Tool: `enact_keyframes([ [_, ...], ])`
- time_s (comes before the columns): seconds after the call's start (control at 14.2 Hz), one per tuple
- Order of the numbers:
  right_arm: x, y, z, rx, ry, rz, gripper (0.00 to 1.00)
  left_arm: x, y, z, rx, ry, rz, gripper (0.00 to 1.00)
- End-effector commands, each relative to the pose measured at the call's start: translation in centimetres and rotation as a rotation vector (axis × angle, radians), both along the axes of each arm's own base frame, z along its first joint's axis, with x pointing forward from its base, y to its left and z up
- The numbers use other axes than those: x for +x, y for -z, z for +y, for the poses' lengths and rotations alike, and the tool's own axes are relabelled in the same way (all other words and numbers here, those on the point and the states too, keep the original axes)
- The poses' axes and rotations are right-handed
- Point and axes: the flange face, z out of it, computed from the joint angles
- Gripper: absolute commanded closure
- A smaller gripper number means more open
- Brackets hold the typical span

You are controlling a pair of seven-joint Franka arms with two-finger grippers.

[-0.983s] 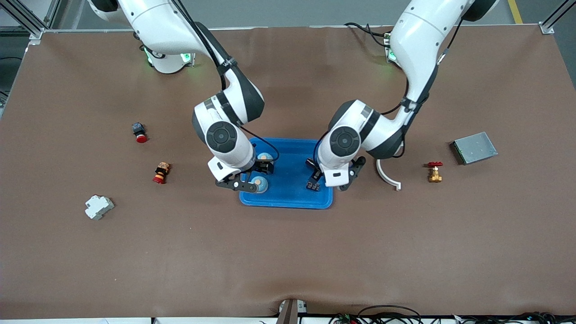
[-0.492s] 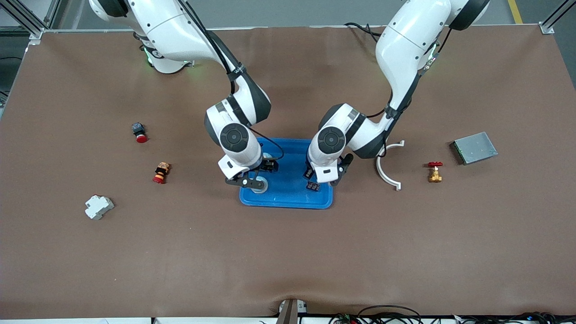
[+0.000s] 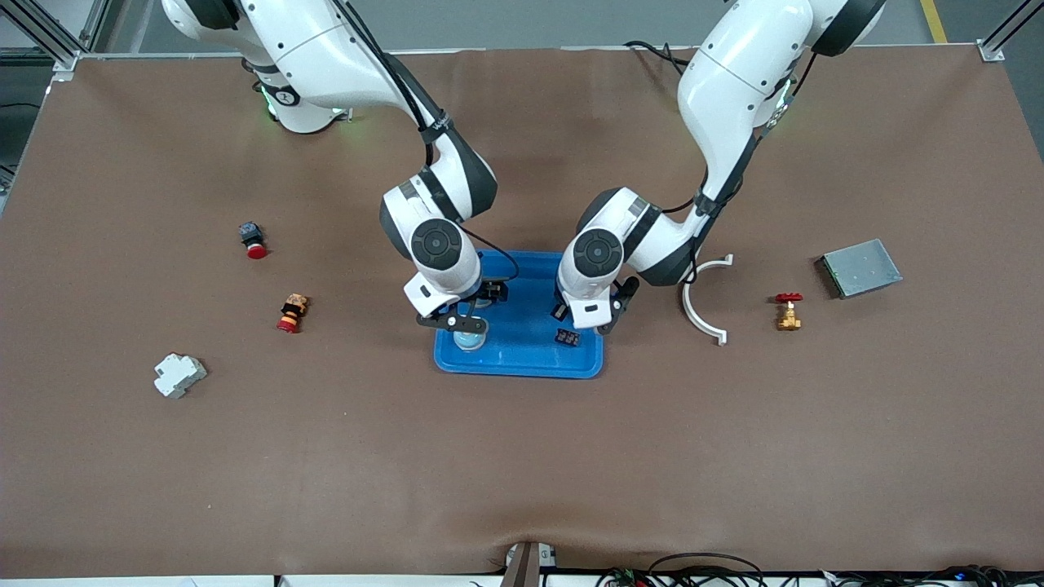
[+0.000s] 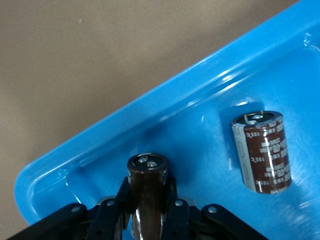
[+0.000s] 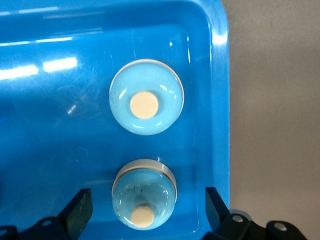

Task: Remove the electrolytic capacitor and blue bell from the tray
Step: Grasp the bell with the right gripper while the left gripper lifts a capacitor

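Note:
A blue tray lies mid-table. My right gripper is open low over the tray's end toward the right arm; its fingers stand on either side of a pale blue bell without touching it. The gripper is seen wide open in the right wrist view. A second bell sits beside the first in the tray. My left gripper is shut on a dark brown capacitor, held just over the tray floor. It is over the tray's other end in the front view. Another capacitor lies in the tray.
Toward the right arm's end lie a red-capped button, a red and yellow button and a white breaker. Toward the left arm's end lie a white curved piece, a brass valve and a grey metal box.
Both arms have shifted toward the tray's middle. The right gripper has moved in over the bell. The left gripper has come down and closed on the capacitor.

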Motion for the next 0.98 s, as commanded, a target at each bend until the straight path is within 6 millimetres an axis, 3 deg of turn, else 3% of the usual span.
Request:
enact_keyframes([
  [0.0, -0.9, 0.6, 0.1, 0.008, -0.001, -0.007, 0.00, 0.6, -1.3, 0.3, 0.010, -0.019, -0.035, 1.00],
  [0.14, -1.3, 1.3, 0.4, 0.005, -0.008, -0.007, 0.00, 1.2, -3.8, 0.8, 0.011, -0.026, -0.047, 1.00],
  [0.35, -1.7, 1.9, 0.9, 0.005, -0.017, -0.012, 0.00, 3.0, -9.5, 4.5, 0.054, -0.028, -0.025, 1.00],
  [0.56, -1.9, 2.7, 0.8, 0.002, -0.017, -0.013, 0.00, 3.9, -13.1, 7.7, 0.094, -0.054, -0.008, 1.00],
  [0.91, -2.0, 3.5, 0.9, 0.001, -0.017, -0.016, 0.00, 5.3, -15.8, 18.8, 0.146, 0.000, 0.040, 1.00],
])
